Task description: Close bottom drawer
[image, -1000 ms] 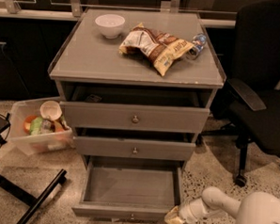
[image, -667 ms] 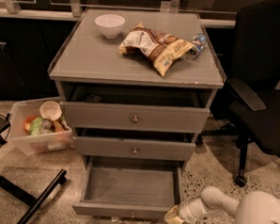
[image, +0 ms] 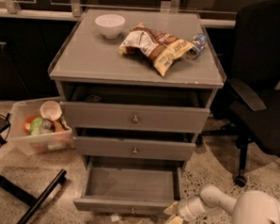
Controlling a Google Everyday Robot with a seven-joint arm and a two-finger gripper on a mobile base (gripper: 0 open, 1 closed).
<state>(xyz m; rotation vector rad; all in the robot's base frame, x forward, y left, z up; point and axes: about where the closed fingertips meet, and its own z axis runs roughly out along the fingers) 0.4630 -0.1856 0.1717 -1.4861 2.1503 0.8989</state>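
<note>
Open bottom drawer [image: 131, 185], gripper [image: 172, 216] at its corner
The gripper sits low beside the drawer's front right corner; its fingers stand apart

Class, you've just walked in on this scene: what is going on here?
A robot arm has its gripper low beside a front corner of the bottom drawer, which is pulled well out and looks empty. It is not yet closed. A bowl and a snack bag sit on the cabinet.
</note>
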